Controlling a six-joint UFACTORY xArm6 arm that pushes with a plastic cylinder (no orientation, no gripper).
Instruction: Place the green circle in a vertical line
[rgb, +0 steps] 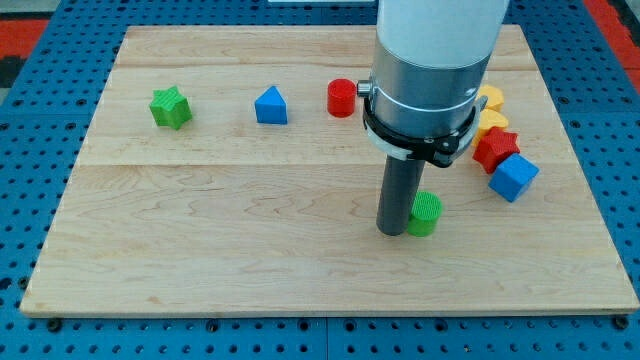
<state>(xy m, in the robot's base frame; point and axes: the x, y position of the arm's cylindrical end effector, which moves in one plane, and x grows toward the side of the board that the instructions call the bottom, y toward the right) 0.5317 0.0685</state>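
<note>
The green circle is a ribbed green cylinder lying on the wooden board, right of centre and toward the view's bottom. My tip is the lower end of the dark rod, and it sits right against the green circle's left side. The arm's large grey body hides part of the board above the rod.
A green star lies at the upper left, a blue triangular block to its right, then a red cylinder. At the right are two yellow blocks, a red star and a blue cube.
</note>
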